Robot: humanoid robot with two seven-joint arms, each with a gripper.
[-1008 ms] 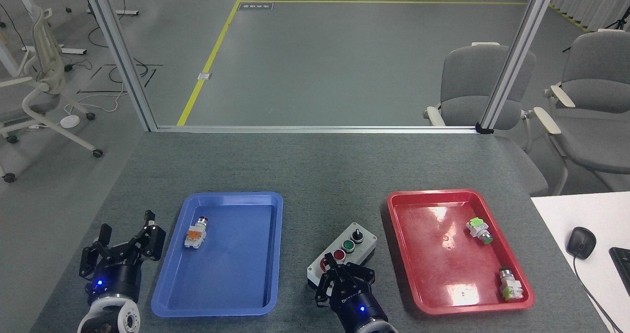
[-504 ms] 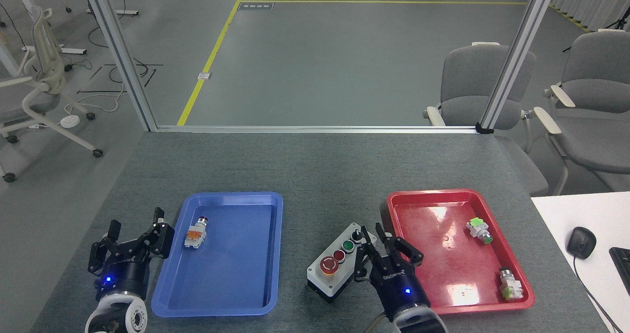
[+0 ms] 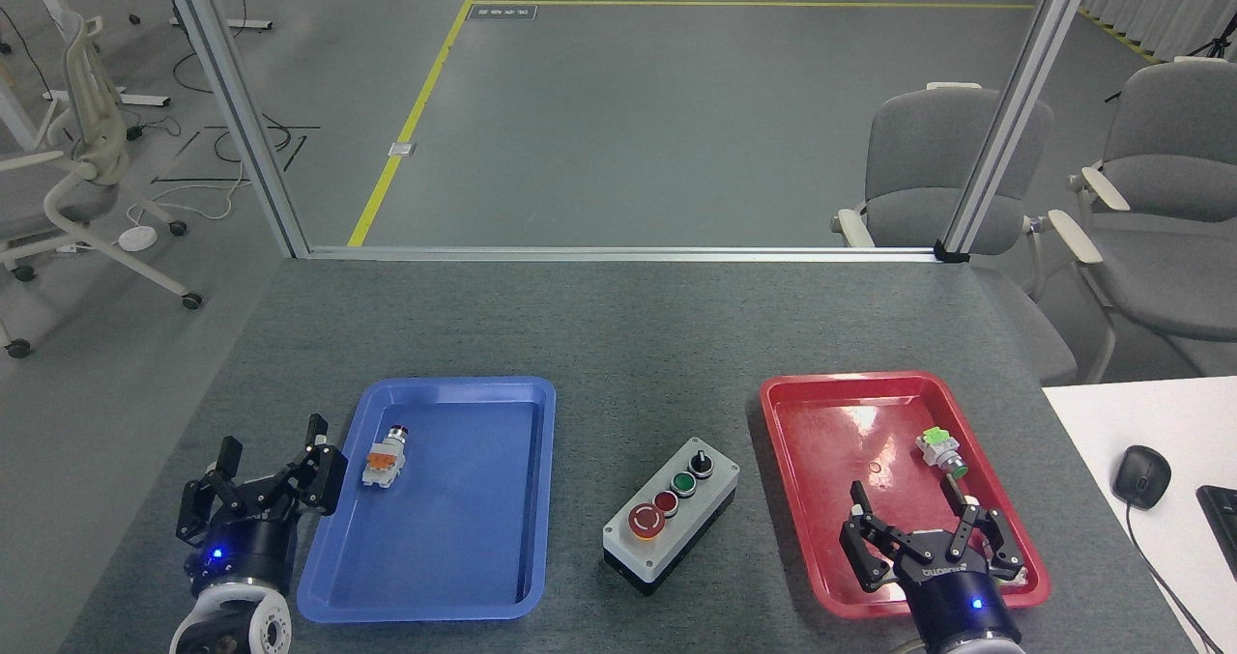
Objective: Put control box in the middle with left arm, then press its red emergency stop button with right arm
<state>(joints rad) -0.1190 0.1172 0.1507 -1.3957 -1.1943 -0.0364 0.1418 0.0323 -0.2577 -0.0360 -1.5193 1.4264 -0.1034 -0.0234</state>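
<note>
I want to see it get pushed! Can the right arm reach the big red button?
Probably yes: the right pincer hangs open over the red plastic tray, and nothing stands between it and the large red mushroom button.

The control box (image 3: 672, 514) lies on the worktop (image 3: 628, 326) between two trays (touching neither). The left claw (image 3: 263, 475) sits left of one tray (image 3: 333, 591); the right claw (image 3: 928, 538) hangs over the other (image 3: 792, 412).

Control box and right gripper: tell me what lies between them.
In the head view, between the control box and the right gripper lie a strip of bare grey tabletop and the left rim of the red tray, over which the open gripper hangs.
</note>
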